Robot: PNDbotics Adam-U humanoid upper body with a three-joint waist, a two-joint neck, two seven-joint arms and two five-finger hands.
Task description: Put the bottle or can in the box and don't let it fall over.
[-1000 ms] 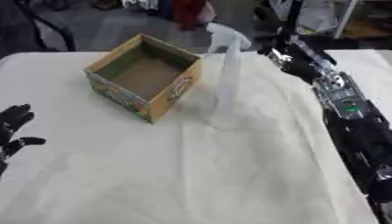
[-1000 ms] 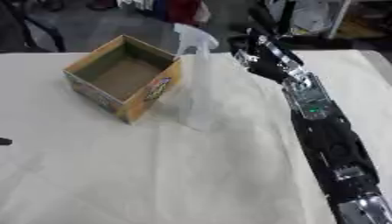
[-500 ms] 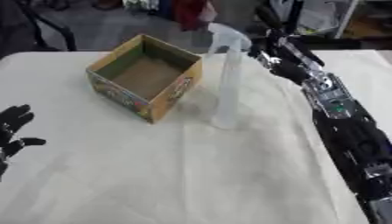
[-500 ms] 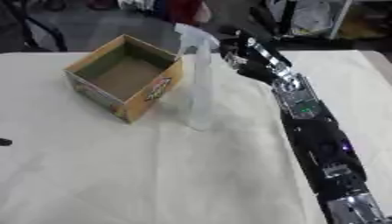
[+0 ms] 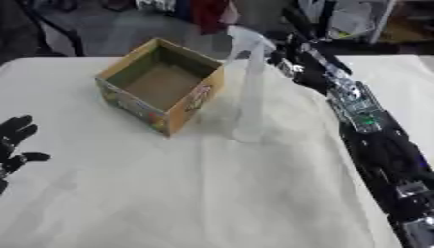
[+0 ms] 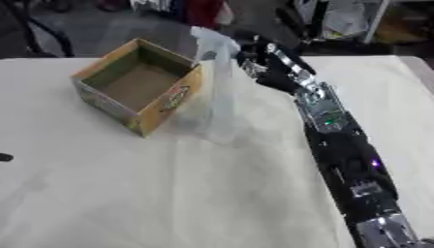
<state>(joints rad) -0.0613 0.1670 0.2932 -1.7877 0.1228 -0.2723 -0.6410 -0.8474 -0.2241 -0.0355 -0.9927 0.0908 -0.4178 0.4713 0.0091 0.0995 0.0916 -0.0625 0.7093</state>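
Observation:
A tall clear spray bottle [image 5: 248, 92] stands upright on the white cloth, right beside the right wall of the open cardboard box [image 5: 161, 85]. The box is brown inside with printed yellow sides and has nothing in it. My right hand [image 5: 297, 63] reaches in from the upper right and is level with the bottle's neck, at or just beside it. I cannot make out whether it touches the bottle. My left hand [image 5: 13, 143] is held open above the table at the lower left edge, fingers up.
The table is covered by a creased white cloth [image 5: 195, 193]. Behind its far edge are dark chairs, a red object [image 5: 208, 12] and clutter. My right forearm [image 5: 373, 140] lies along the table's right side.
My right hand has moved left, closer to the top of the bottle. The bottle still stands in about the same spot by the box. The left hand has not moved.

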